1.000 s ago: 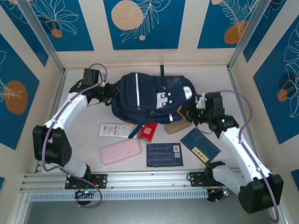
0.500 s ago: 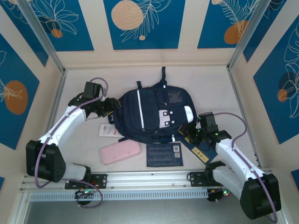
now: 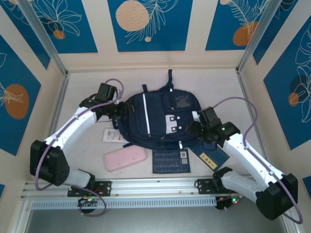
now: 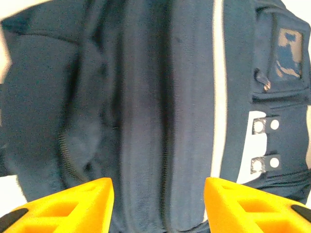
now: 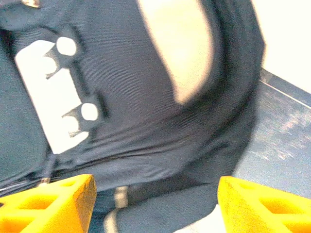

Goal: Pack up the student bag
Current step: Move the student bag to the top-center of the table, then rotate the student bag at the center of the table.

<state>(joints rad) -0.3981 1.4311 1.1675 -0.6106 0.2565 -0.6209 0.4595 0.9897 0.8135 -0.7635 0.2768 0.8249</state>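
Nearest the arm bases, a pink case (image 3: pixel 125 158) and a dark blue card (image 3: pixel 170 161) are lying on the desk (image 3: pixel 223 92), behind and between the two pincers. The left pincer (image 4: pixel 158 206) is holding its jaws apart, clamping nothing. The right pincer (image 5: pixel 155 206) is doing likewise. The student bag (image 3: pixel 155 116) is lying flat between them, directly ahead of each.

The backpack (image 3: pixel 155 119) is navy blue, with white stripes and white patches on the front pocket. At seven o'clock from it lies a pale pink case (image 3: pixel 125 158), at six o'clock a dark blue card (image 3: pixel 169 160) with rows of pale print, and at five o'clock a blue book (image 3: pixel 210 158) with a yellow label. The left arm (image 3: pixel 73 128) and the right arm (image 3: pixel 248 158) are white with black joints, and the fingers (image 4: pixel 73 206) are yellow. The walls (image 3: pixel 149 24) carry blue panels with orange circles and white leaves.
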